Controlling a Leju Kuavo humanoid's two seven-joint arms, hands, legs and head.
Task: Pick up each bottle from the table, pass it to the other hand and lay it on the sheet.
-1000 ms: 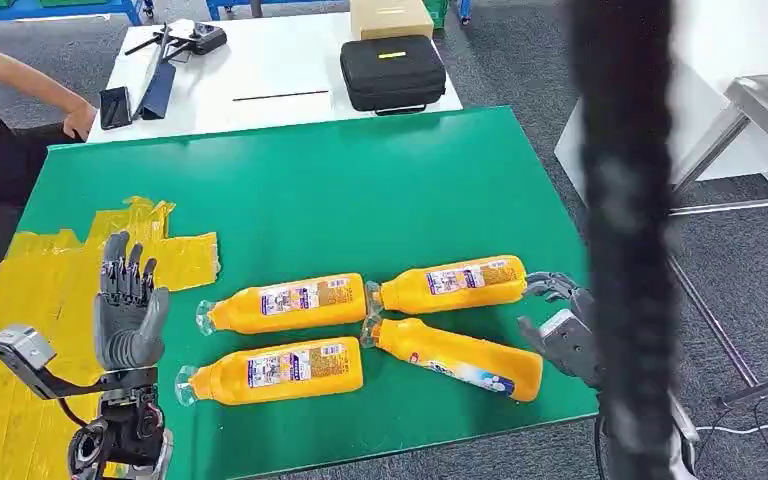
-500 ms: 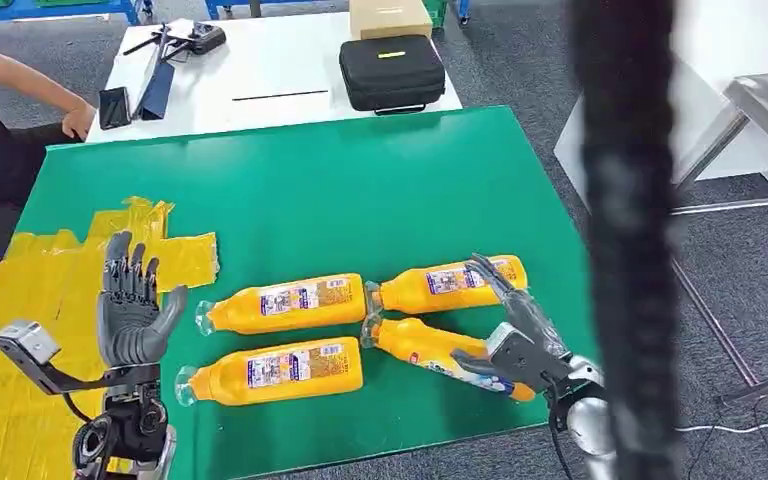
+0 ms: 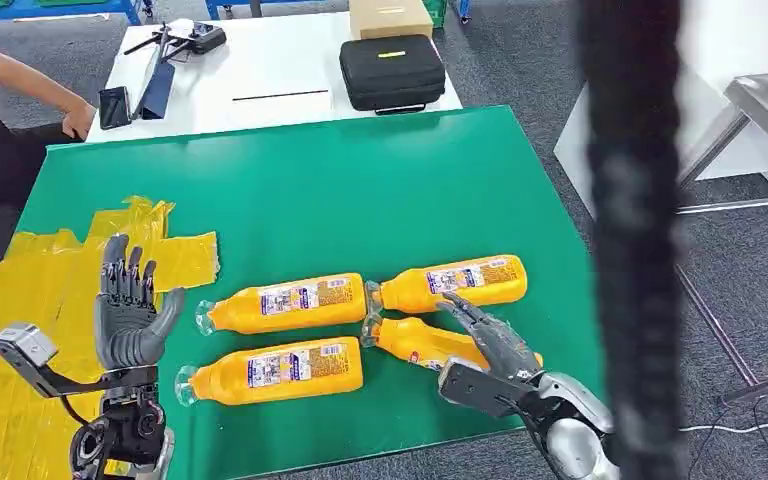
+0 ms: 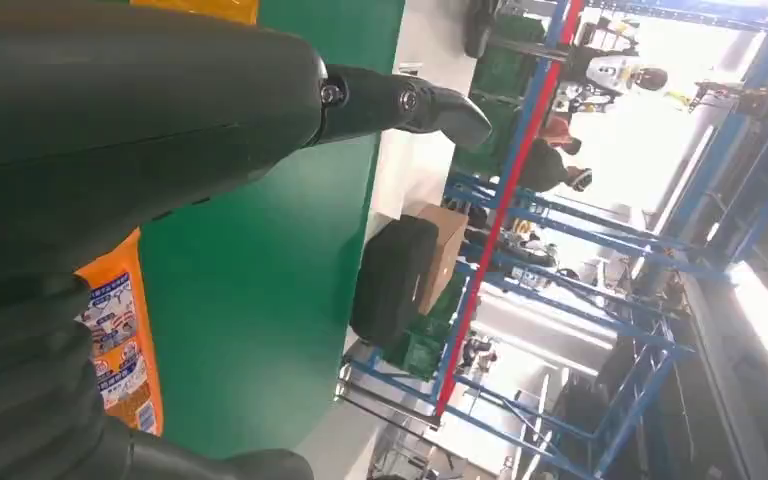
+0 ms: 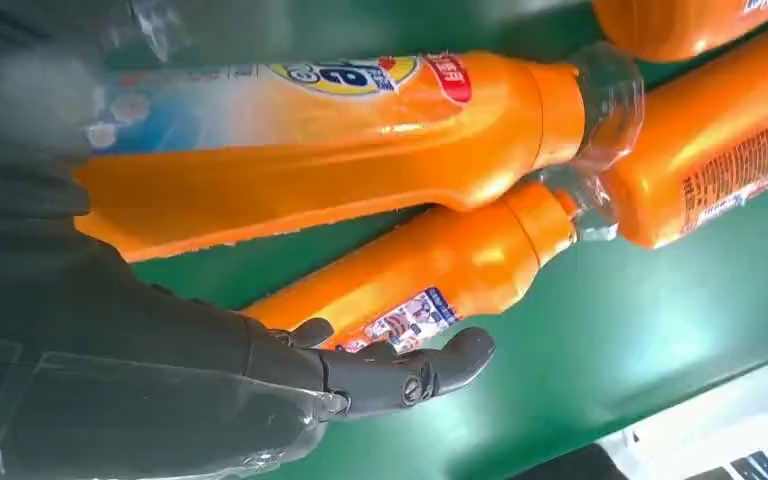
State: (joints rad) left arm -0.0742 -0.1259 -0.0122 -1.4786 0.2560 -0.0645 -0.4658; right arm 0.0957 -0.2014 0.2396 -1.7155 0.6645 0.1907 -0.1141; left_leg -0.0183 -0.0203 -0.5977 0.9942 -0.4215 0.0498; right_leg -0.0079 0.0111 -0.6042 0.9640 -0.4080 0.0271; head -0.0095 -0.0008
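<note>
Four orange bottles lie on the green table: far left, near left, far right and near right. My right hand reaches over the near-right bottle's thick end, fingers stretched across it and thumb apart; nothing is gripped. In the right wrist view that bottle lies under the fingers, and the fingertips sit by the far-right bottle. My left hand is raised upright and open at the near left, beside the yellow sheet. The left wrist view catches a bottle.
A white table behind carries a black case, a cardboard box, a phone and a controller. A person's arm rests at the far left. A dark blurred band hides the right side.
My right hand has moved from the table's right edge leftward and over the near-right bottle, turning its fingers across it. The left hand has stayed nearly still.
</note>
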